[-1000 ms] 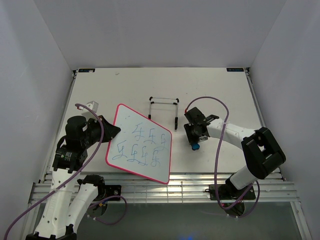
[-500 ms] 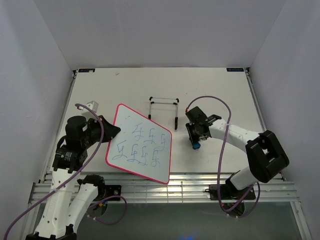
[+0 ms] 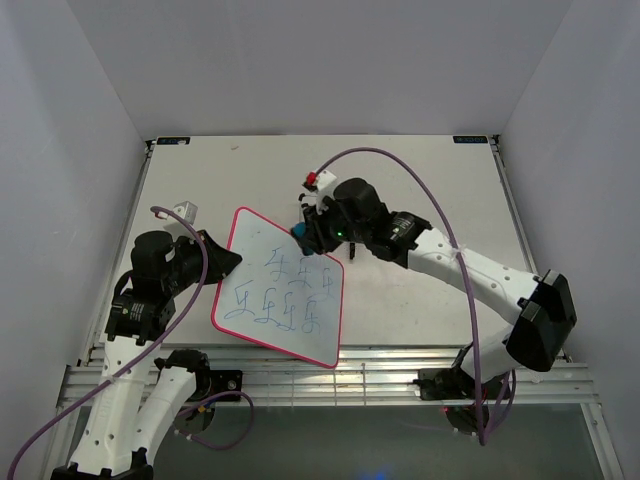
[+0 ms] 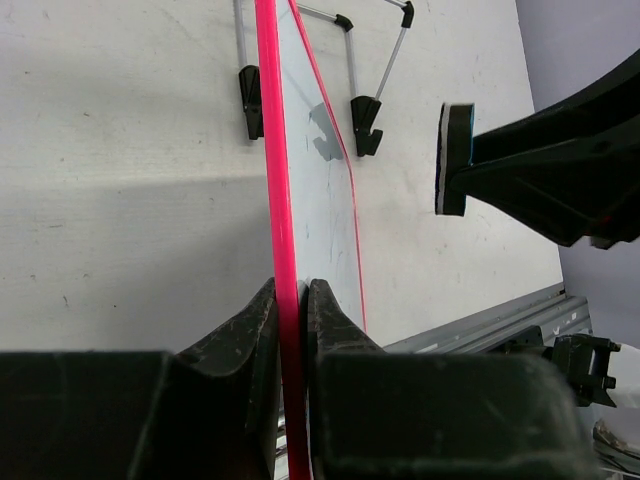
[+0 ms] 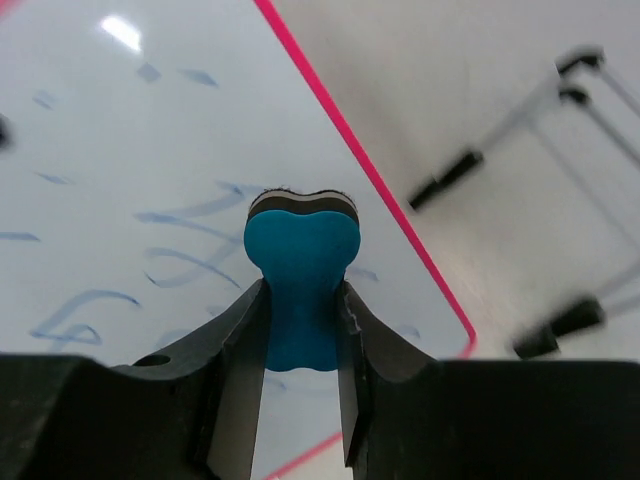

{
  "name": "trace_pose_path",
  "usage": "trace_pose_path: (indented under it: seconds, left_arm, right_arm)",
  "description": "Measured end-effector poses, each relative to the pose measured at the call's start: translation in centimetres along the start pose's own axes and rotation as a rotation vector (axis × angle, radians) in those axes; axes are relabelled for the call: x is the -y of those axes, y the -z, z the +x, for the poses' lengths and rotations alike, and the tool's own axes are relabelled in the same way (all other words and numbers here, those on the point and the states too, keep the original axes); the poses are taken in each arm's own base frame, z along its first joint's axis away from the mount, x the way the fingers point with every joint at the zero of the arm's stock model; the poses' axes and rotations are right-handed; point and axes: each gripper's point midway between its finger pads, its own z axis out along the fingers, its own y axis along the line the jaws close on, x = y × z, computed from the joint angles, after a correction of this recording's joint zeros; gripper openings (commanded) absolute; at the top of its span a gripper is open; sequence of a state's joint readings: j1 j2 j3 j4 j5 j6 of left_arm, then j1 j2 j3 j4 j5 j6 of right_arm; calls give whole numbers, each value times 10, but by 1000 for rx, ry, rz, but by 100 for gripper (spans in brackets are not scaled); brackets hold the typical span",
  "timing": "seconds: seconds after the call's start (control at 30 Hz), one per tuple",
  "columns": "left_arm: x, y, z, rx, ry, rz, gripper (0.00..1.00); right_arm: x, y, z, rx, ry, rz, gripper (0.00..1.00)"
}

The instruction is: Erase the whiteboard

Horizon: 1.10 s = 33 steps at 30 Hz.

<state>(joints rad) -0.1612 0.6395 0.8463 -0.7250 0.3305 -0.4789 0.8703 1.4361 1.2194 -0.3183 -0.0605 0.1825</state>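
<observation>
The white tabletop (image 3: 420, 170) fills the floor of a plain walled enclosure, with a metal rail along its near edge.

The right arm (image 3: 470, 275) reaches from its base at the near right diagonally toward the middle. The left arm (image 3: 150, 295) rises from the near left and points right.

The whiteboard (image 3: 285, 320) lies left of centre in the top view. It is a glossy white rectangle in a thin pink-red frame with rounded corners, turned askew so that one corner points at the near rail. Blue-green scribbles cover its middle in two rows. In the left wrist view the whiteboard (image 4: 272, 150) shows edge-on as a pink line running away from the camera, so it is tipped up rather than flat. Whether its far edge rests on the tabletop cannot be told.

The silver wire stand (image 4: 366, 110) is behind the board's far corner, its feet on the tabletop, mostly hidden by the right arm from above.

The left end effector (image 4: 290, 295) is clamped on the board's left frame edge, one finger on each face.

The right end effector (image 5: 300, 292) is closed on a small blue bone-shaped eraser (image 5: 300, 265), gripping its narrow waist. The eraser's dark felt face points at the board near the upper right frame, and the left wrist view shows a gap between the two.
</observation>
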Motion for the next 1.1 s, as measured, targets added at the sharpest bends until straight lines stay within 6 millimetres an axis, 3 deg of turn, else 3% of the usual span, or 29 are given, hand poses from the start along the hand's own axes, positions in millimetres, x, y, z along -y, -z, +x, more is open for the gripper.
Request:
trace_pose_path:
  seconds: [0.17, 0.33, 0.67, 0.93, 1.1]
  left_arm:
    - [2, 0, -1, 1, -3, 12, 0]
    - [8, 2, -1, 6, -19, 45, 0]
    - [2, 1, 2, 5, -21, 26, 0]
    - [2, 1, 2, 4, -25, 25, 0]
    - [3, 1, 2, 4, -26, 29, 0]
  right_arm:
    - [-68, -29, -70, 132, 91, -149, 25]
    - [-99, -66, -83, 115, 132, -208, 25]
    - [-92, -74, -77, 97, 125, -202, 25]
    - [-38, -83, -53, 41, 72, -120, 24]
    - [-35, -84, -52, 35, 79, -123, 23]
